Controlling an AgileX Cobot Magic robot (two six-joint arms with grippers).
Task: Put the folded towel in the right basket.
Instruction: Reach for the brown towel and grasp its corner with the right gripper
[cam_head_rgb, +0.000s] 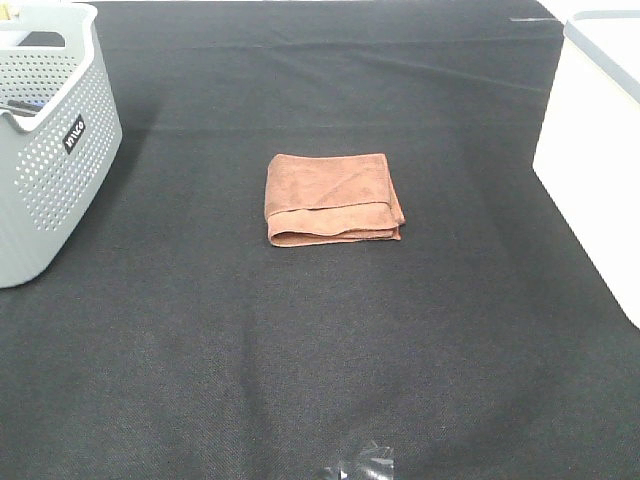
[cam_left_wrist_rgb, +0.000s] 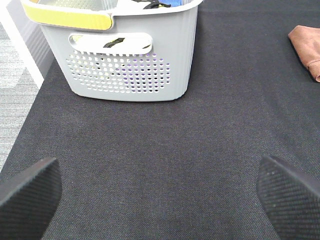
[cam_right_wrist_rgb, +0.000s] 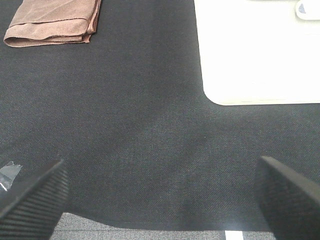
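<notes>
Black woven cloth covers the table. Nearest is the left pincer, its two black textured fingers spread wide apart with only cloth between them, over the left side of the table. The right pincer is the same, with fingers wide apart and gripping nothing, over the near right part by the table's near edge. A scrap of crinkled clear tape is stuck at the near edge, about mid-table.

Farther in, the brown folded terry towel lies flat at the middle of the table, layered edges facing near. It is well apart from both baskets and neither pincer touches it.

The grey perforated plastic basket stands far left, with a small black label on its side, a yellow grip on its rim, and dark items inside that are too unclear to identify. The white smooth-walled plastic basket stands at the far right, cut off by the frame edge. The towel is not in it.
</notes>
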